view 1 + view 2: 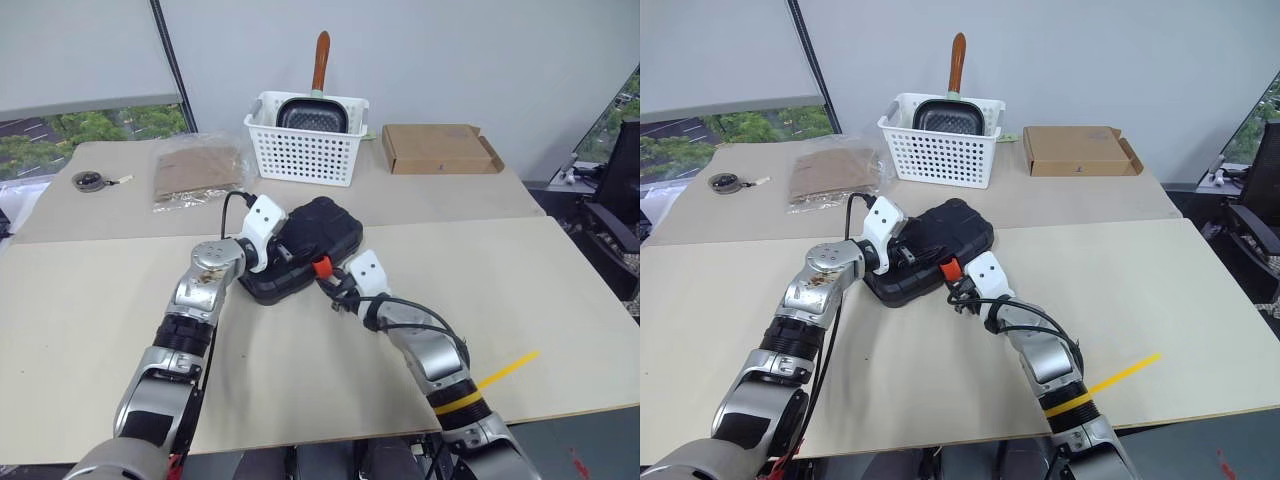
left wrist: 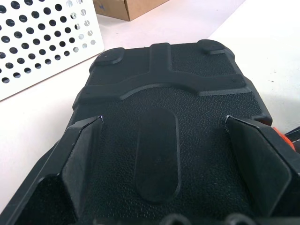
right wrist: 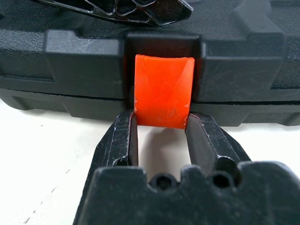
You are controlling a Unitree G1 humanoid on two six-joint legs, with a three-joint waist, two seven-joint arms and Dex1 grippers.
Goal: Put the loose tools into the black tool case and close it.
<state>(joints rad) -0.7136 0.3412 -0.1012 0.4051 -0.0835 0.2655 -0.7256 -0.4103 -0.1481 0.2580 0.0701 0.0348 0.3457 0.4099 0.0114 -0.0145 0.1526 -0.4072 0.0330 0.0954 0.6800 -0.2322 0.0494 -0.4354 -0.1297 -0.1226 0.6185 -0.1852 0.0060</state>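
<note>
The black tool case [image 1: 322,224] lies closed on the table, lid down, and the loose tools are out of view. My left gripper [image 2: 164,124] is open, its two fingers spread wide and resting flat on the textured lid [image 2: 164,79] near the case's left end. At the case's front edge my right gripper [image 3: 161,123] pinches the lower edge of the small orange latch [image 3: 164,91], one finger on each side. In the head views that latch [image 1: 322,267] shows just ahead of the right wrist.
A white slotted basket [image 1: 305,145] holding a black pan stands behind the case. A cardboard box [image 1: 440,148] lies at the back right, a plastic bag [image 1: 197,172] and a small round object [image 1: 90,181] at the back left. A yellow strip [image 1: 505,370] marks the table's near right.
</note>
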